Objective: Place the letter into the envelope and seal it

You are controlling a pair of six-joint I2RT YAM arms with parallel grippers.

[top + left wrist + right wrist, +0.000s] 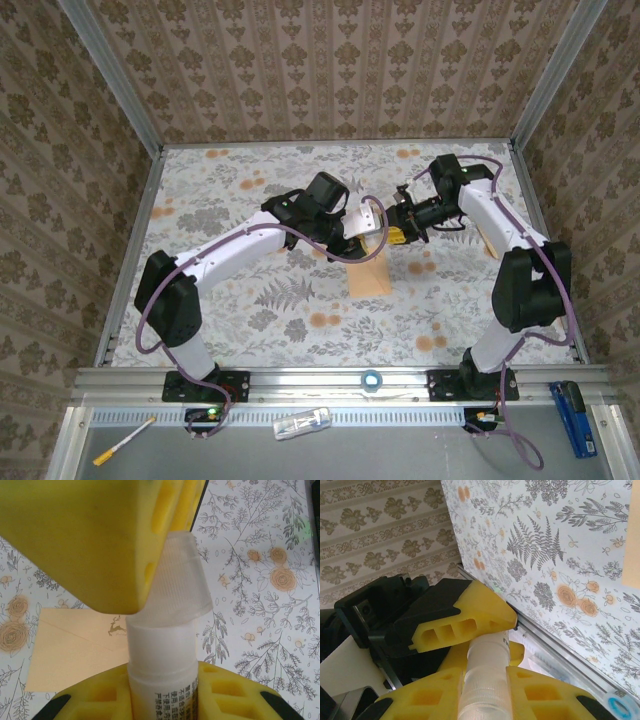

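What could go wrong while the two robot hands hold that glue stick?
The cap sits crooked on the glue stick, so it might jam, or pop loose and fall. The left gripper grips the stick and the right gripper the cap, right by the envelope; a slip could smear glue there.

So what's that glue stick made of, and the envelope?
The glue stick looks like smooth whitish plastic with a printed label; its cap is see-through ribbed plastic. The envelope is probably matte tan paper, with creased folds and a tiny gold deer.
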